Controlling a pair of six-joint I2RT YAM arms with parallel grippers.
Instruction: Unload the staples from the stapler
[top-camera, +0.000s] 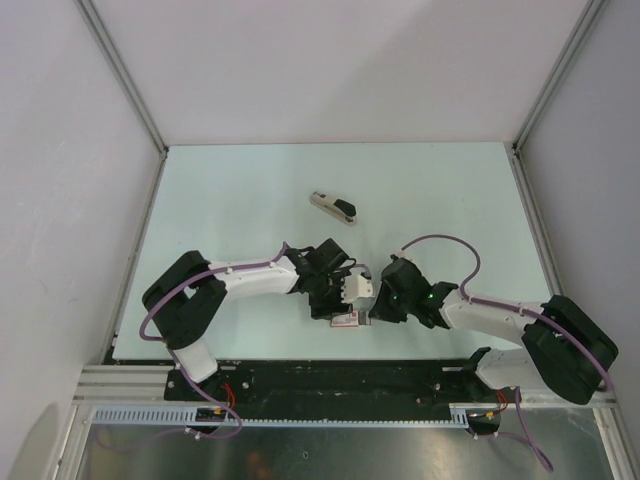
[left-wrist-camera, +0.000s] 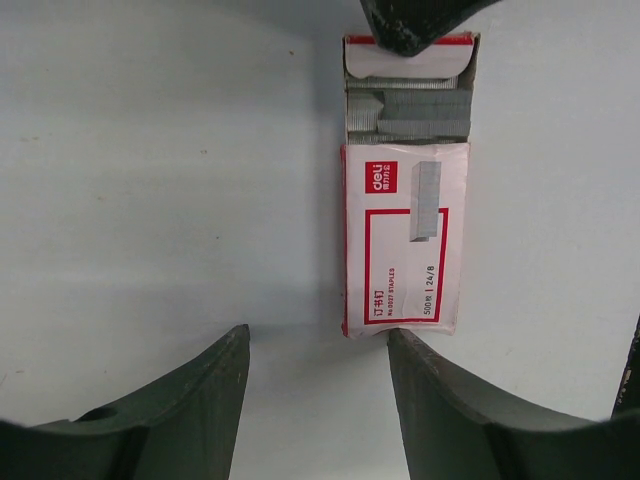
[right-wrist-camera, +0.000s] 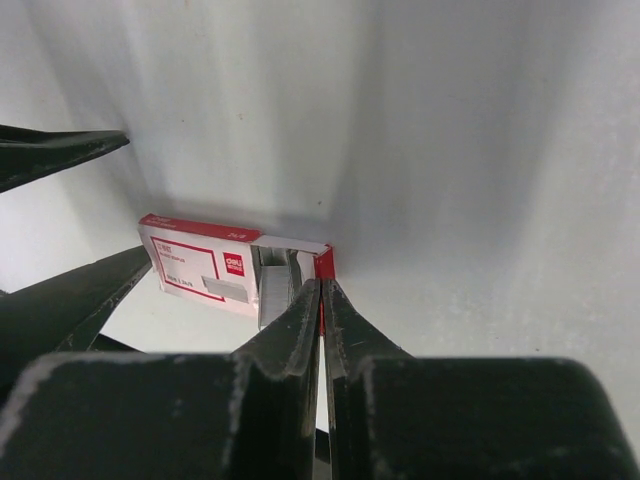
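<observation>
Here, left gripper (left-wrist-camera: 318, 340) spread beside staple box (left-wrist-camera: 405, 240); right gripper (right-wrist-camera: 320, 287) closed at its open end; stapler (top-camera: 333, 207) apart.

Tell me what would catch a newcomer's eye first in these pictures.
Both arms converge on a red-and-white staple box near the table's front centre, its end open with grey staples showing. The right end effector is closed on the box's open end, apparently pinching it, while the left end effector hangs open at the other end. The stapler lies alone farther back, untouched.
</observation>
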